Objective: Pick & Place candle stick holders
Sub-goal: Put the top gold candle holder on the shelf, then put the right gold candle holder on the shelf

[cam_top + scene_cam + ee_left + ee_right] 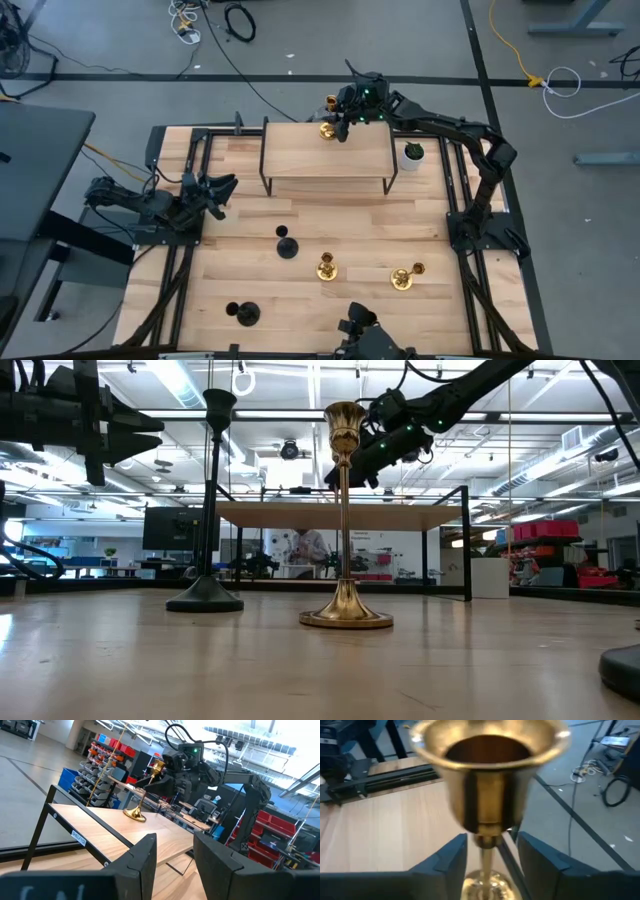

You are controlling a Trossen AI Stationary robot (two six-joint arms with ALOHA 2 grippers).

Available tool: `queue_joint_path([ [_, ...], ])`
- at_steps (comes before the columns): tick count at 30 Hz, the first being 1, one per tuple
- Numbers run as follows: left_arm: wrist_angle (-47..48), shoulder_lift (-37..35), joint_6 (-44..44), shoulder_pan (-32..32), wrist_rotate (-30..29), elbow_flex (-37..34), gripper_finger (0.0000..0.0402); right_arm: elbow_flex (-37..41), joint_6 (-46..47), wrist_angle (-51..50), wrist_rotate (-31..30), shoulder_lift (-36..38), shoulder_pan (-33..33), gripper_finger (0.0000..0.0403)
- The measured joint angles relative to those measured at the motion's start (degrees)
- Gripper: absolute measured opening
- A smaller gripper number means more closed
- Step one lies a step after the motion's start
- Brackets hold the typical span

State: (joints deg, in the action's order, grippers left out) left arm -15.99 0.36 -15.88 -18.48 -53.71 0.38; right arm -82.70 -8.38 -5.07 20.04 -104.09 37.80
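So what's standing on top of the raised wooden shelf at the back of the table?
One shiny gold candle stick holder stands near the raised wooden shelf's back edge, the right gripper open around its stem. The rest of the shelf looks bare; the tabletop beneath it is empty.

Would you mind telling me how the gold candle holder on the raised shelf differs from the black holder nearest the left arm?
The gold holder on the shelf is shiny; the black holder is matte. The gold one stands on the raised shelf, the black one on the table. The right gripper has its fingers open either side of the gold one's stem; nothing is near the black one. Both stand upright.
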Motion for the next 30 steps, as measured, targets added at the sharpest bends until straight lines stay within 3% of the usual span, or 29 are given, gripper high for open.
queue_joint_path([
  [13, 0.02, 0.0, -0.01, -0.02, 0.02, 0.0, 0.0131, -0.07, -3.08, -5.15, -1.36, 3.13, -0.19, 0.0278],
  [19, 0.02, 0.0, -0.04, -0.02, 0.02, 0.02, 0.0131, -0.13, -6.11, -12.87, -5.07, 7.53, -0.42, 0.0283],
  [30, 0.02, 0.0, -0.07, -0.02, 0.02, 0.0, 0.0131, -0.13, -9.82, -31.56, -5.69, 17.77, -2.51, 0.0279],
])
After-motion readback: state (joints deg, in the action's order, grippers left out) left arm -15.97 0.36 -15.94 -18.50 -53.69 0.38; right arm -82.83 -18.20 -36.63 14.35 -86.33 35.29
